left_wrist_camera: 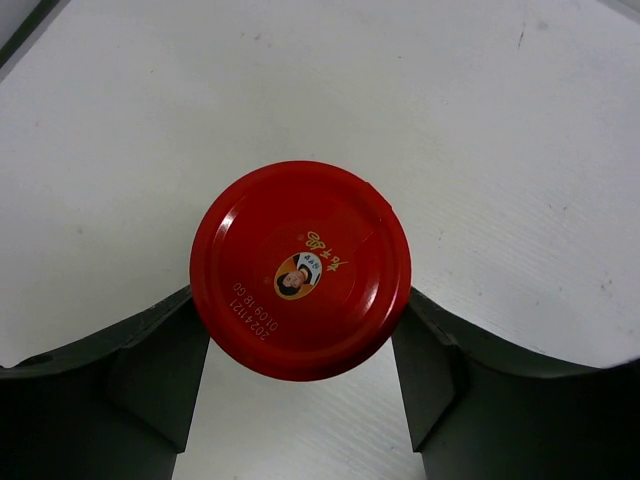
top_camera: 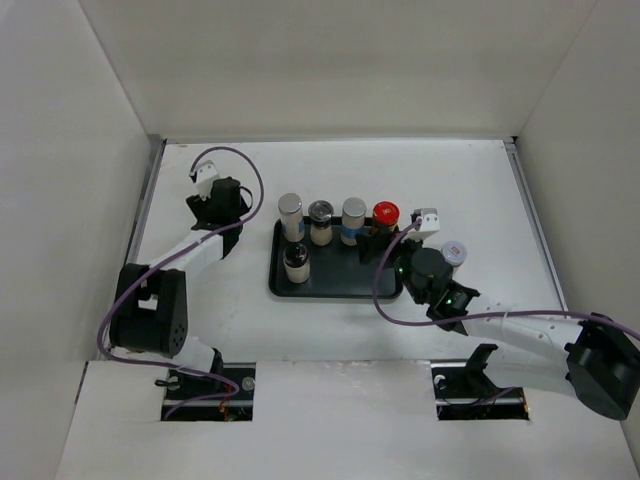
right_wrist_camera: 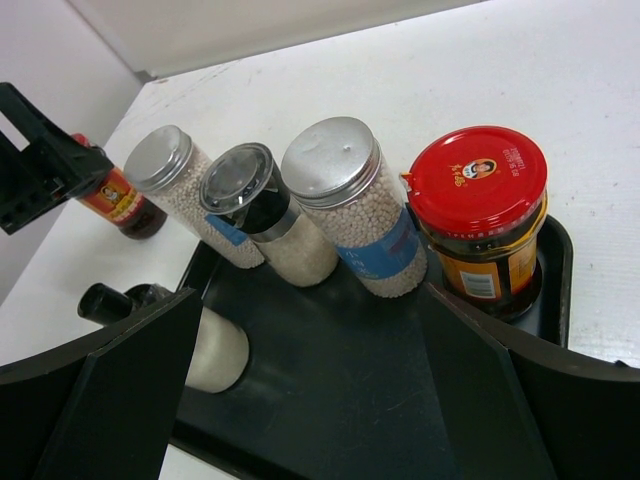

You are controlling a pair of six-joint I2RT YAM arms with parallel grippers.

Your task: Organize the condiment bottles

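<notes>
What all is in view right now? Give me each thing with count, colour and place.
table: one, white, under everything.
tray: one, black, mid-table.
silver-capped cylinders: two, white with blue bands, tray's back row.
glass grinder: one, clear, dark-topped, between those cylinders.
tray red-capped jar: one, dark, back row's right end.
black-topped bottle: one, pale, tray's front left.
pale-capped bottle: one, pale cap, table right of tray.
loose red-capped jar: one, dark, table left of tray.
left arm: one, black and white, jaws closed on loose red-capped jar.
right arm: one, black and white, jaws open beside tray's right edge.
</notes>
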